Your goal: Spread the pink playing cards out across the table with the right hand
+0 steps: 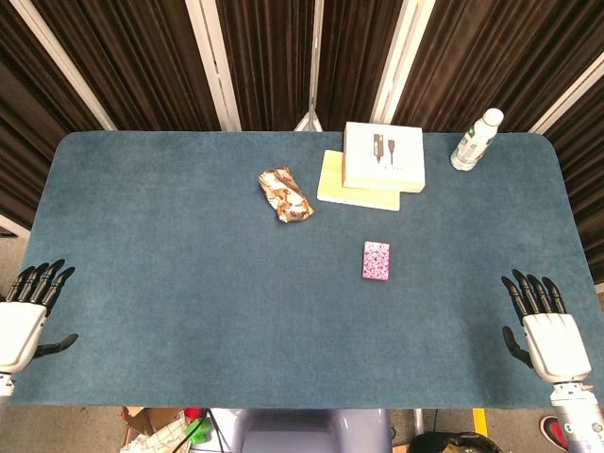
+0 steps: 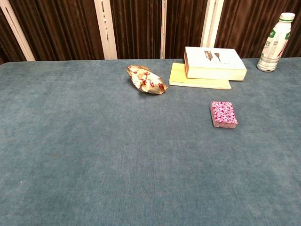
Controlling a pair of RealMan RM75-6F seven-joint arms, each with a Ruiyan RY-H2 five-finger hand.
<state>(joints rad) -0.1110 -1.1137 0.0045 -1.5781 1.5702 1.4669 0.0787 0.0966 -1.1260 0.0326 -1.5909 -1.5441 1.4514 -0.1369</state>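
The pink playing cards (image 1: 376, 260) lie as one neat stack on the blue table, right of centre; the chest view shows the same stack (image 2: 223, 114) flat and squared. My right hand (image 1: 545, 330) hovers above the table's right front edge with fingers spread, holding nothing, well to the right of the stack. Above the left front edge hovers my left hand (image 1: 28, 316), also spread and empty. Neither hand appears in the chest view.
A crumpled snack wrapper (image 1: 285, 195) lies behind and left of the cards. A white box (image 1: 382, 155) sits on a yellow pad (image 1: 351, 192) at the back. A white bottle (image 1: 477, 140) stands at the back right corner.
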